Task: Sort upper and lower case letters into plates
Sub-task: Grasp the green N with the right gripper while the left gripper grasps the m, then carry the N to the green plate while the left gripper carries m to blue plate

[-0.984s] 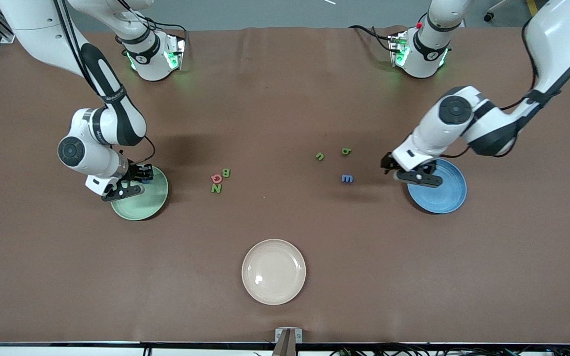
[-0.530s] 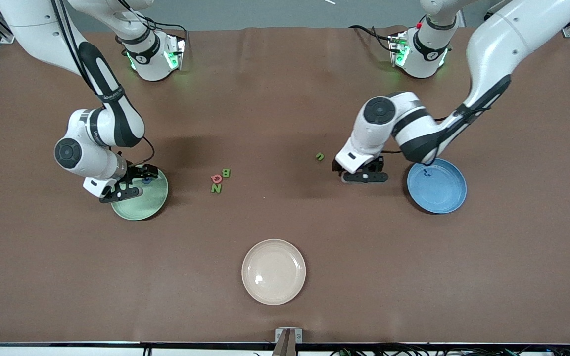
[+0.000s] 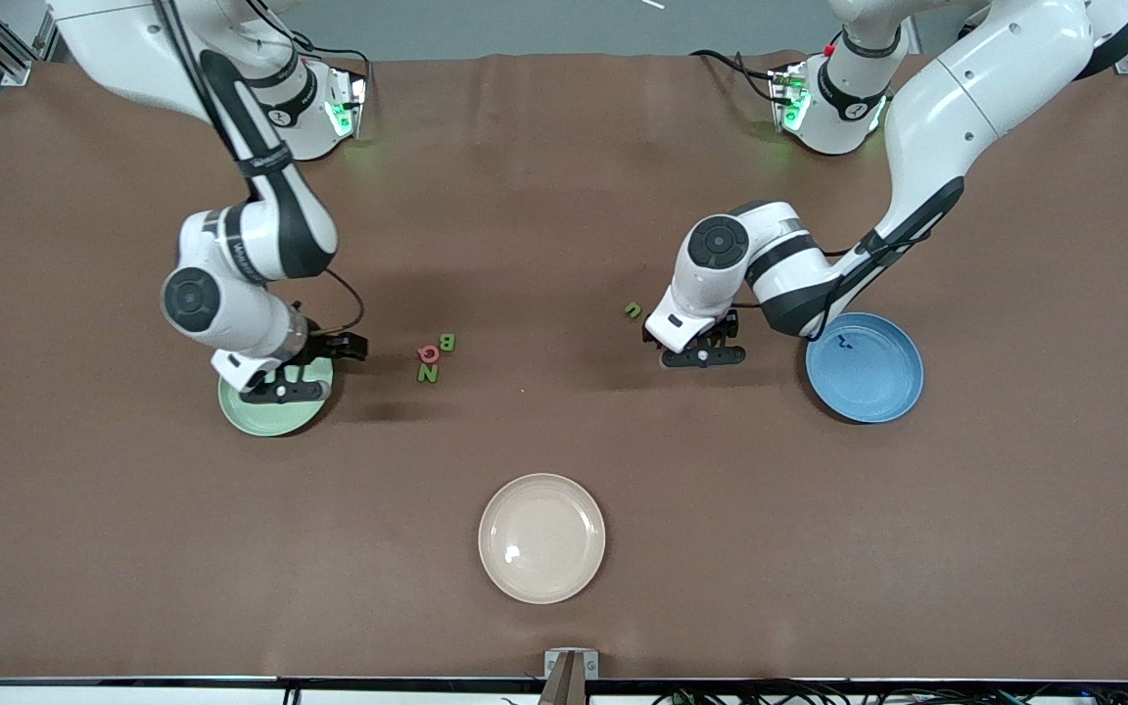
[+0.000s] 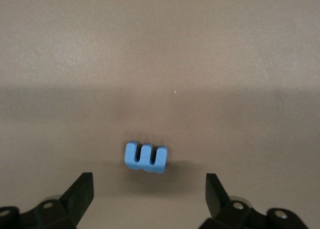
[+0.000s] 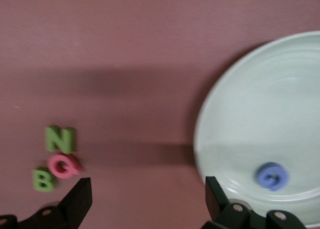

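My left gripper (image 3: 704, 350) is open low over the table, its fingers either side of a blue m (image 4: 145, 157) a little ahead of them; the arm hides the m in the front view. A green n (image 3: 633, 310) lies beside it. The blue plate (image 3: 877, 387) holds one small dark blue letter (image 3: 846, 342). My right gripper (image 3: 319, 357) is open and empty over the table at the pale green plate's (image 3: 265, 411) edge. That plate (image 5: 250, 109) holds a blue G (image 5: 272, 176). Green B (image 3: 447, 342), red Q (image 3: 429, 353) and green N (image 3: 428, 373) lie clustered mid-table.
A cream-beige plate (image 3: 541, 538) sits nearest the front camera, mid-table. The arms' bases (image 3: 305, 108) stand along the farthest edge. The left arm's elbow hangs over the table beside the blue plate.
My left gripper moved from the blue plate to the blue m, leaving a letter in the plate. My right gripper moved off the green plate toward the B, Q, N cluster.
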